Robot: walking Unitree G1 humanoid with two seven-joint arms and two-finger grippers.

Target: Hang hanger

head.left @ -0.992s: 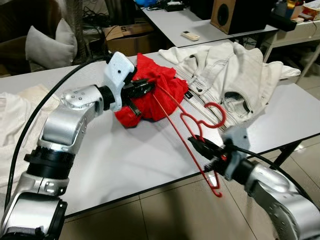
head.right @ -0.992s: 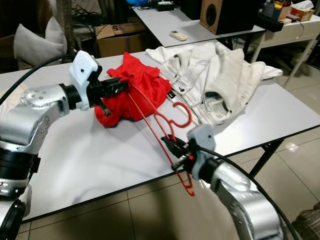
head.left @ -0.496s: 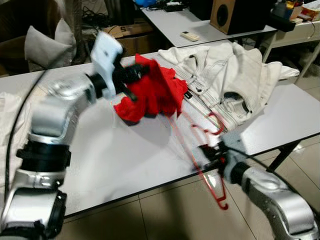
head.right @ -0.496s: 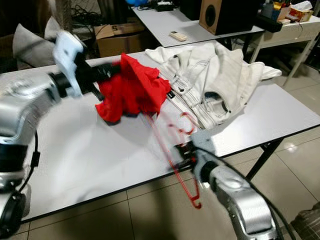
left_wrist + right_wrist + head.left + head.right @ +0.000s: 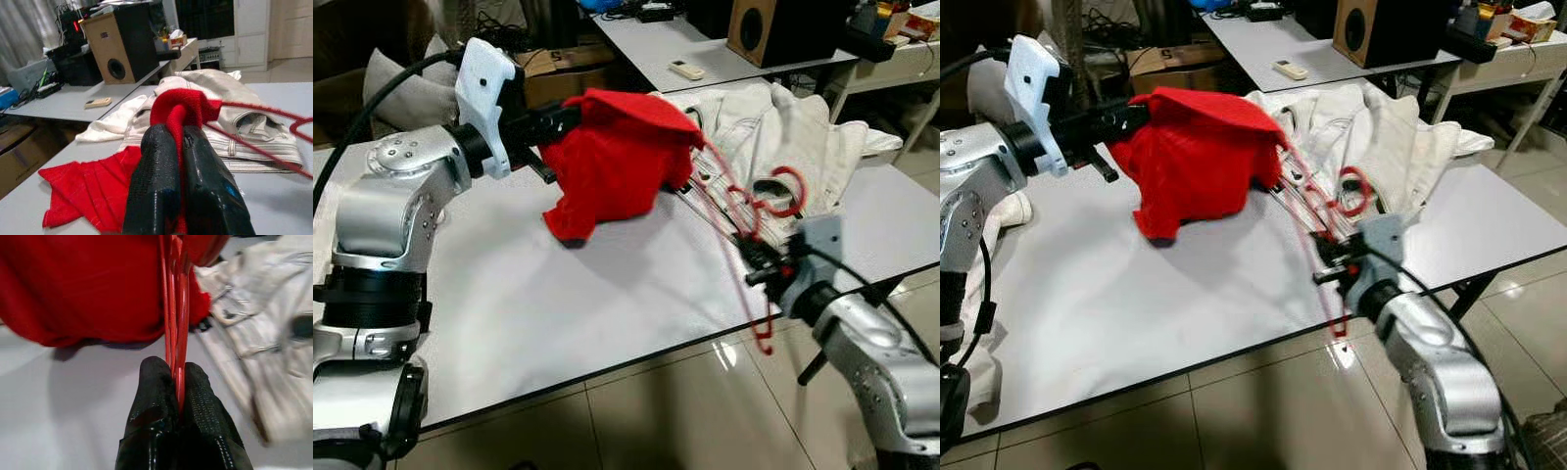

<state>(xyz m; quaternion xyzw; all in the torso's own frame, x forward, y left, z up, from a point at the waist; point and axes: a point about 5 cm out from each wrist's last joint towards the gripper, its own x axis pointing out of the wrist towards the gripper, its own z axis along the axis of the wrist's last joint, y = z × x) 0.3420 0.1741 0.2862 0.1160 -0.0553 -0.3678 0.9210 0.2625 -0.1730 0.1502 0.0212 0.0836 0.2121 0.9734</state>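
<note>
My left gripper (image 5: 560,119) is shut on the top of a red garment (image 5: 619,157) and holds it up above the white table (image 5: 529,304); most of the cloth hangs down toward the tabletop. The left wrist view has the black fingers (image 5: 156,161) pinching a fold of the red garment (image 5: 185,108). A thin red hanger (image 5: 752,220) runs from under the garment's right side to my right gripper (image 5: 760,262), which is shut on its rods near the table's front edge. Its hook (image 5: 785,192) stands above the white jacket. The right wrist view has the hanger (image 5: 173,308) clamped between the fingertips (image 5: 156,382).
A white jacket (image 5: 783,117) lies spread on the table's right part. White cloth (image 5: 999,220) lies at the table's left end. Behind stand a second table with a remote (image 5: 685,70) and a speaker (image 5: 756,27), a cardboard box (image 5: 563,73) and a cushion (image 5: 396,83).
My left gripper has lifted the red garment up off the table. My right gripper has carried the hanger to the right, its hook now over the jacket.
</note>
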